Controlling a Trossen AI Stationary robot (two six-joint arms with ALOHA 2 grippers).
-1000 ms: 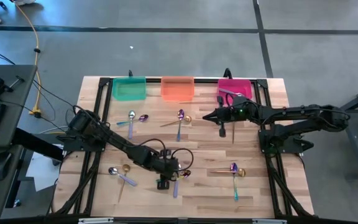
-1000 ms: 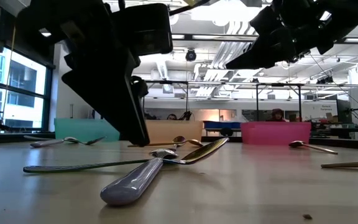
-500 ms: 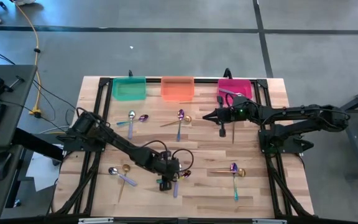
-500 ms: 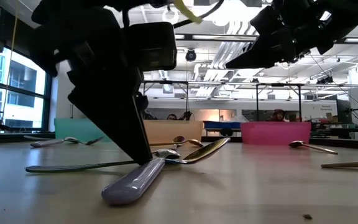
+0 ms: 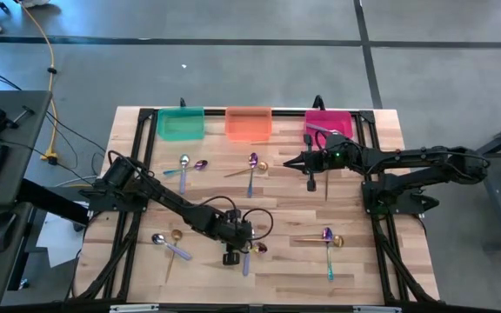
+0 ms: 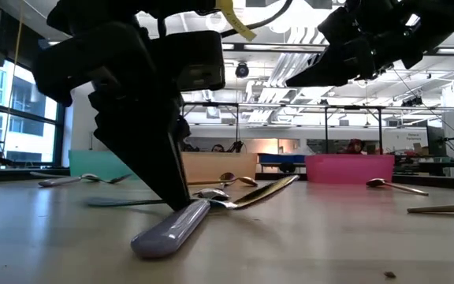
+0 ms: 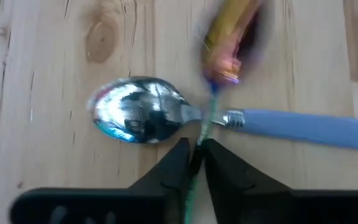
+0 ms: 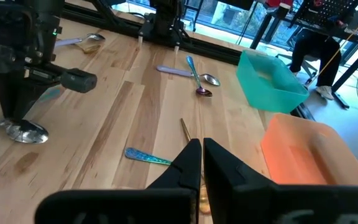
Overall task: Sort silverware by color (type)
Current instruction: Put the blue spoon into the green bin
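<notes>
Gripping a thin teal handle (image 7: 194, 180), the left gripper (image 7: 194, 155) has its fingers pinched nearly closed; that handle runs straight away from the wrist toward a blurred gold-purple bowl. Crossing it, a silver spoon (image 7: 143, 117) with a pale blue handle lies on the wooden table (image 7: 55, 155). The right gripper (image 8: 201, 163) hovers closed and empty near the pink bin (image 5: 329, 123).

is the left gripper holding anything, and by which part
Yes: the left gripper pinches the thin teal handle of a utensil crossing a silver spoon. Right gripper holds nothing.

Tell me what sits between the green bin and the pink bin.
The orange bin sits in line between the green bin and the pink bin, along the table's far edge. The high view shows it.
</notes>
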